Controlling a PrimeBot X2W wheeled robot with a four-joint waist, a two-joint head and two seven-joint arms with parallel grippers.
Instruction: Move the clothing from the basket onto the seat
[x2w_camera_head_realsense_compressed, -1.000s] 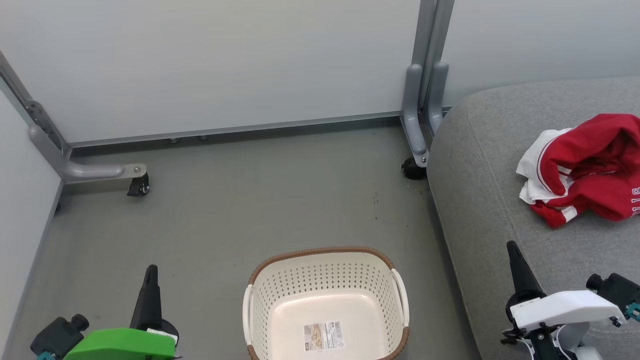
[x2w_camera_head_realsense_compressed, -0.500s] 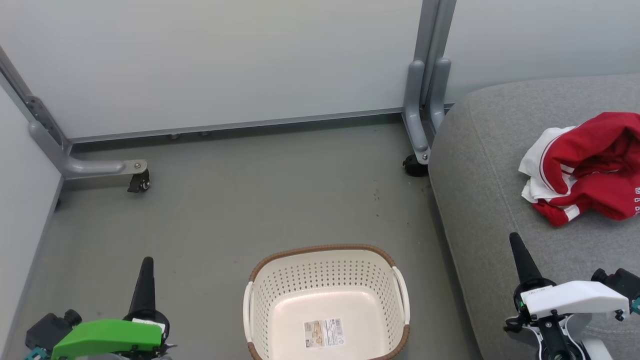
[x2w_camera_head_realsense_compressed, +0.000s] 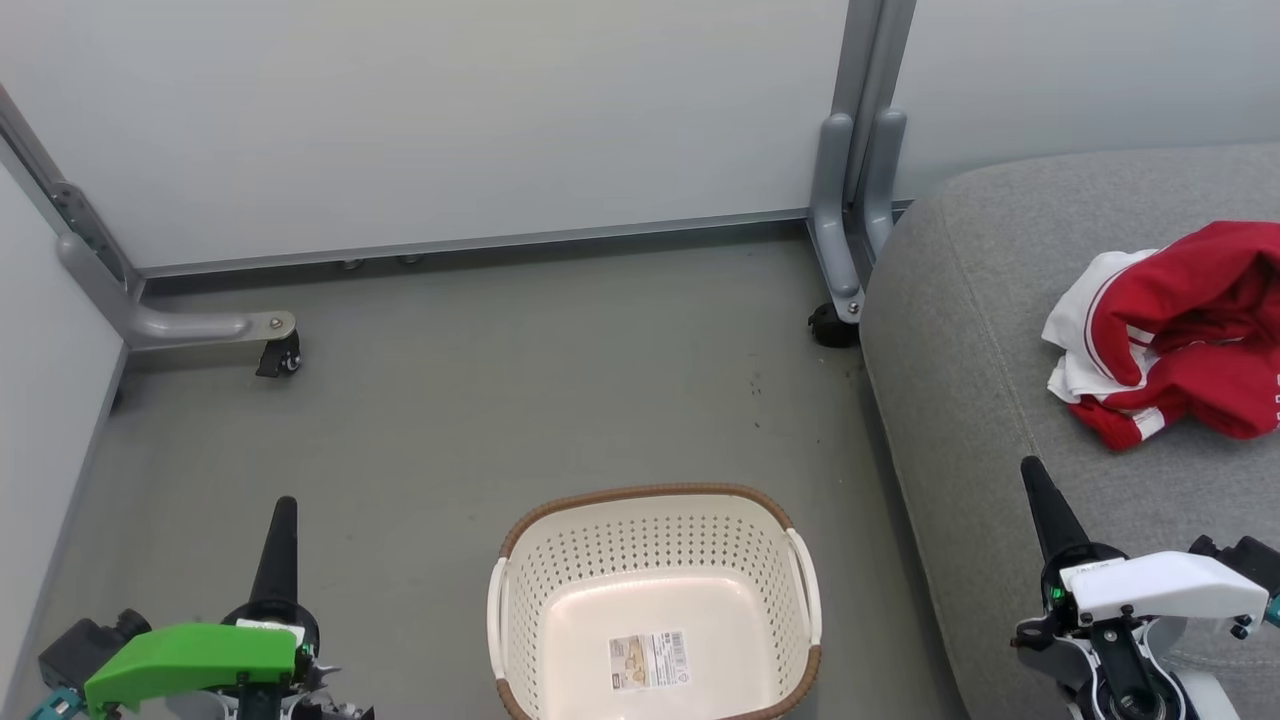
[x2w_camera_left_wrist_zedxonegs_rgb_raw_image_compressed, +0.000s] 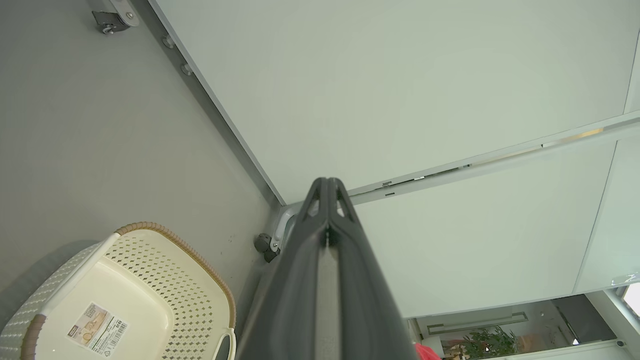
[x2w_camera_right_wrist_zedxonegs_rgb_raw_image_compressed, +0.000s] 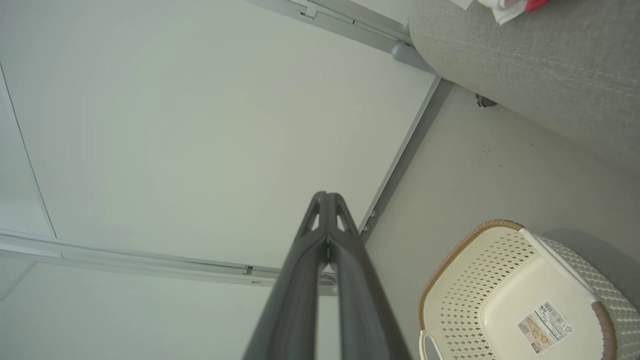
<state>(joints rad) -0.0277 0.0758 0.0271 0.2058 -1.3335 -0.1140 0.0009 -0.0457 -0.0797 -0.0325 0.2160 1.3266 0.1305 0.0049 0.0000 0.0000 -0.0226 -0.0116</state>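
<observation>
Clothing, cut off at the right edge, lies on the seat; basket cropped at bottom. Left gripper and right gripper pinched together, empty.

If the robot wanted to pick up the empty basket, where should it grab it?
Probably a white side handle, coming straight down from above. The basket stands upright on the floor with its open top facing up, and each handle is a thin bar along the rim, narrow enough to pinch.
</observation>
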